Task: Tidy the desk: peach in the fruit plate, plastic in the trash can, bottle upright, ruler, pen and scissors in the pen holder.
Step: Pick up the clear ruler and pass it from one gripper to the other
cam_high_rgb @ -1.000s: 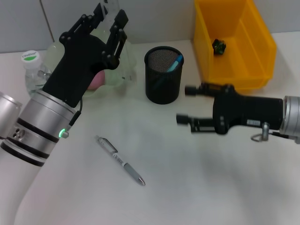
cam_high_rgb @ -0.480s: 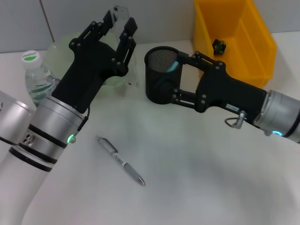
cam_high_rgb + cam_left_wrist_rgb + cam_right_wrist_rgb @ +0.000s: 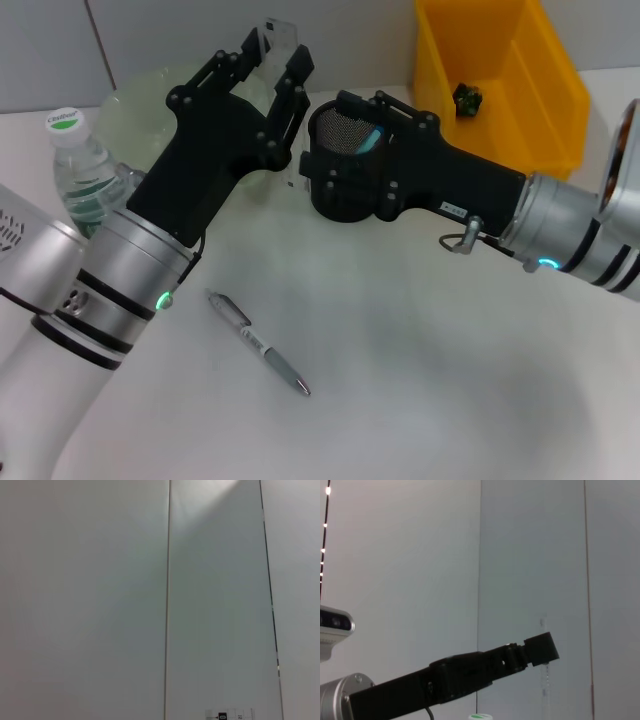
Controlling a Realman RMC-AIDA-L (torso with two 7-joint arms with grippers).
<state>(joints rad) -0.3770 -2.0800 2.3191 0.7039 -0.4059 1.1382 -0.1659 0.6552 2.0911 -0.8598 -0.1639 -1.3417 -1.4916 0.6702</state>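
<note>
The short transparent flat plastic ruler [image 3: 281,40] stands upright, pinched between the closed fingers [image 3: 293,80] of the left gripper [image 3: 270,62], raised above the plain white desk [image 3: 420,370], just at 9 o'clock of the black wire mesh pen holder [image 3: 345,165]. The right gripper [image 3: 335,150] has its black fingers open in the air above that holder, facing the ruler. A blue-sheathed pair of scissors [image 3: 371,137] leans inside the cup.

Behind the left arm, at 10 o'clock of the holder, sits the translucent pale green scalloped fruit plate [image 3: 150,95]; its contents are hidden. The clear green-labelled water bottle [image 3: 82,170] stands upright at far 9 o'clock. The bright yellow rectangular trash can [image 3: 540,90] is at 2 o'clock, a dark scrap [image 3: 466,98] inside. A silver pen [image 3: 258,343] lies flat at 7 o'clock, well apart from both grippers.
</note>
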